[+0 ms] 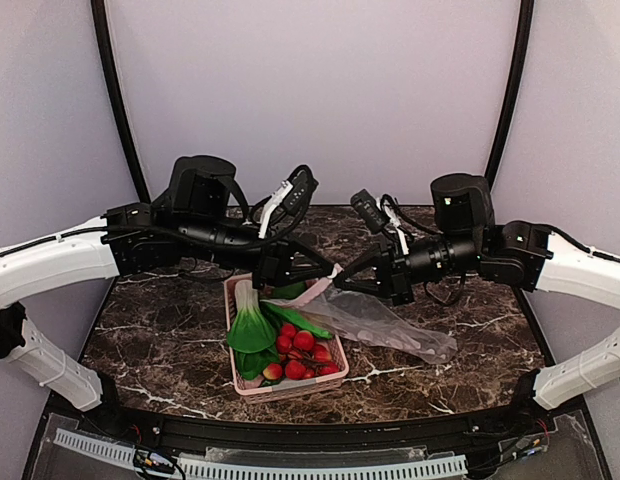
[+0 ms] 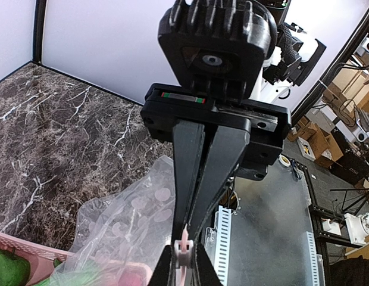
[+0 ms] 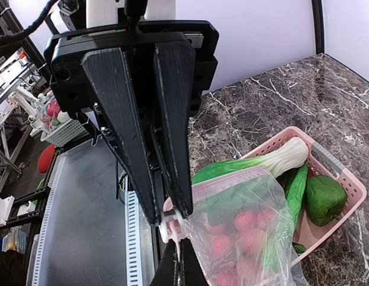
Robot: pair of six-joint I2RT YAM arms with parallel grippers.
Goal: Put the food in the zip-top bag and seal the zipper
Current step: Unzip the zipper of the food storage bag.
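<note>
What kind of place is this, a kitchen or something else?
Probably a robotics lab: two robot arms over a marble-patterned table, toy vegetables in a pink basket, cardboard boxes beyond.

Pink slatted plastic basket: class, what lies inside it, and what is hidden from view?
Inside the pink slatted plastic basket: a leafy bok choy with white stalk, a long green cucumber, small red round fruits and a green pepper. Its floor beneath them is covered.
</note>
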